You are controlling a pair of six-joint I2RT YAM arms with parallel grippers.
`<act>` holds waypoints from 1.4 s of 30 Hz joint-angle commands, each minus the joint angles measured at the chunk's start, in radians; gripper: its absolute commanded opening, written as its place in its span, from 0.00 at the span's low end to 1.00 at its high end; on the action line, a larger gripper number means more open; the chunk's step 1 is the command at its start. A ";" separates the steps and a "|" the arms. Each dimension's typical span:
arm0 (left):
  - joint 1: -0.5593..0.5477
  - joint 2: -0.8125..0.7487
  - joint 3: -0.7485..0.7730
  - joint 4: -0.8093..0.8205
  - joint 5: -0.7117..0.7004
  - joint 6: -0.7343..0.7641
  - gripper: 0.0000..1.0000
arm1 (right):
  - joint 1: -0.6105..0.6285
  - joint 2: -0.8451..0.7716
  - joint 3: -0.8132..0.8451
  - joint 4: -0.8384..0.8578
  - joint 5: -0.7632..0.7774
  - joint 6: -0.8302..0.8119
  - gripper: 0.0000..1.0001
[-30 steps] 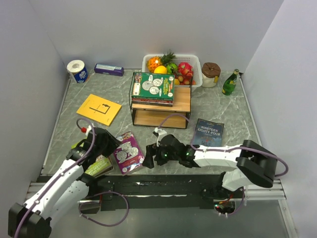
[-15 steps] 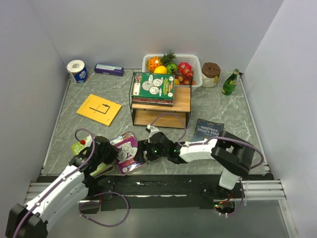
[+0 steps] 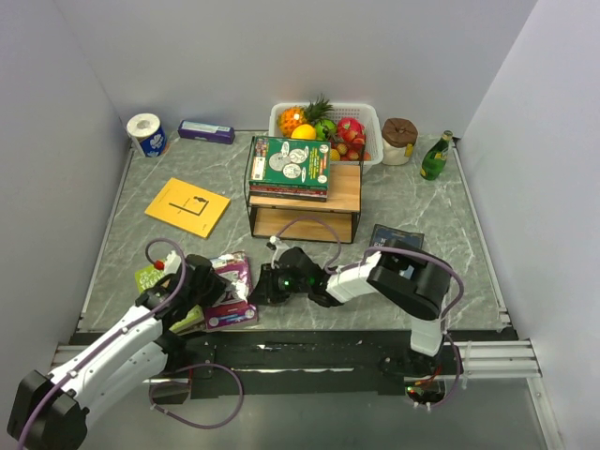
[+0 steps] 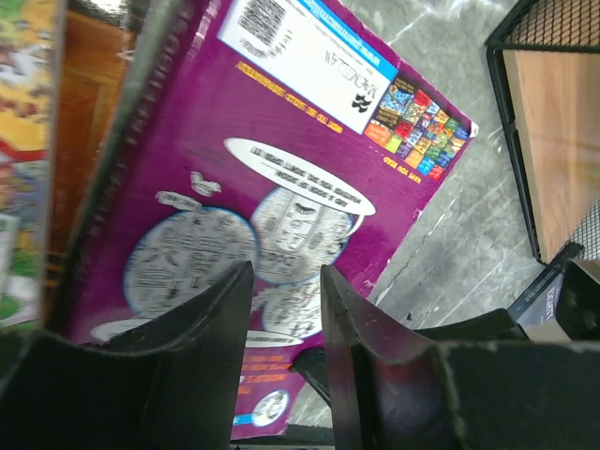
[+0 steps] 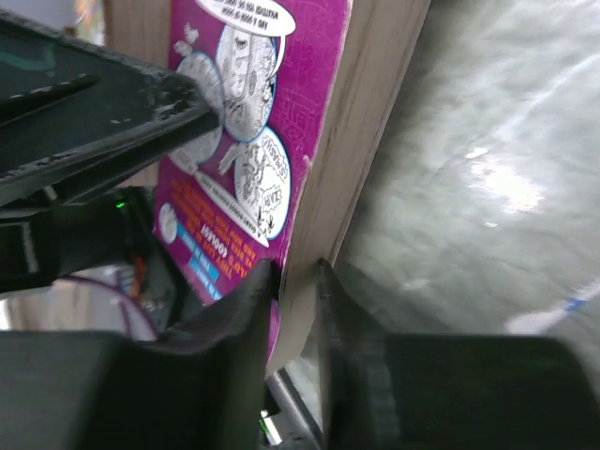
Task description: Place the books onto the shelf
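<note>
- The left gripper (image 4: 286, 272) is closest to us. Its two fingers are a little way apart, with nothing between them. The tips rest against the cover of the purple book (image 4: 281, 141). I think it is there to hold the book steady so it cannot slide away.
- The right gripper (image 5: 297, 272) has reached across from the other side. Its fingers are pinched on the edge of the purple book, right where the pages show. I think it grabs the edge because a flat book is hard to pick up from the top.
- So the purple book sits at the near side of the table (image 3: 422, 202), between the two grippers. It is not on the shelf yet.
- A green book (image 3: 146, 278) peeks out beside the left arm. Most of it is hidden.
- A dark blue book (image 3: 392, 234) lies a bit farther back, mostly covered by the right arm.
- A yellow book (image 3: 187, 206) lies flat on the left, well away from both grippers.
- The shelf (image 3: 345, 187) stands in the middle of the table. A stack of books (image 3: 291, 164) lies on its top board, pushed to the left. That leaves bare wood on the right, and the lower board looks free too. The purple book could go there.
- Right behind the shelf is a white fruit basket (image 3: 367, 114).
- By the back wall are a paper roll (image 3: 145, 134), a slim purple box (image 3: 206, 132), a jar (image 3: 398, 141) and a green bottle (image 3: 434, 156). These are not books, so I think they stay put.
</note>
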 commanded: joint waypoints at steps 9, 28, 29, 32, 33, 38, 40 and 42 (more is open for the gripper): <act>-0.010 -0.032 0.040 -0.130 -0.081 0.008 0.42 | 0.021 -0.089 -0.134 0.041 -0.030 0.018 0.00; 0.058 0.480 0.407 -0.374 -0.433 0.023 0.38 | 0.028 -0.422 -0.349 -0.063 0.092 -0.047 0.00; 0.072 0.498 0.411 -0.368 -0.416 0.032 0.33 | 0.033 -0.427 -0.346 -0.065 0.087 -0.060 0.00; 0.102 0.549 0.404 -0.363 -0.393 0.031 0.28 | 0.039 -0.444 -0.326 -0.086 0.080 -0.087 0.00; 0.110 0.555 0.398 -0.353 -0.384 0.054 0.27 | 0.042 -0.449 -0.325 -0.088 0.083 -0.091 0.00; 0.135 0.616 0.361 -0.216 -0.289 0.144 0.10 | 0.047 -0.490 -0.317 -0.089 0.080 -0.105 0.00; 0.133 0.649 0.338 -0.161 -0.194 0.193 0.04 | 0.047 -0.516 -0.316 -0.095 0.081 -0.113 0.00; 0.130 0.666 0.291 -0.060 -0.078 0.219 0.01 | 0.047 -0.542 -0.317 -0.103 0.084 -0.123 0.00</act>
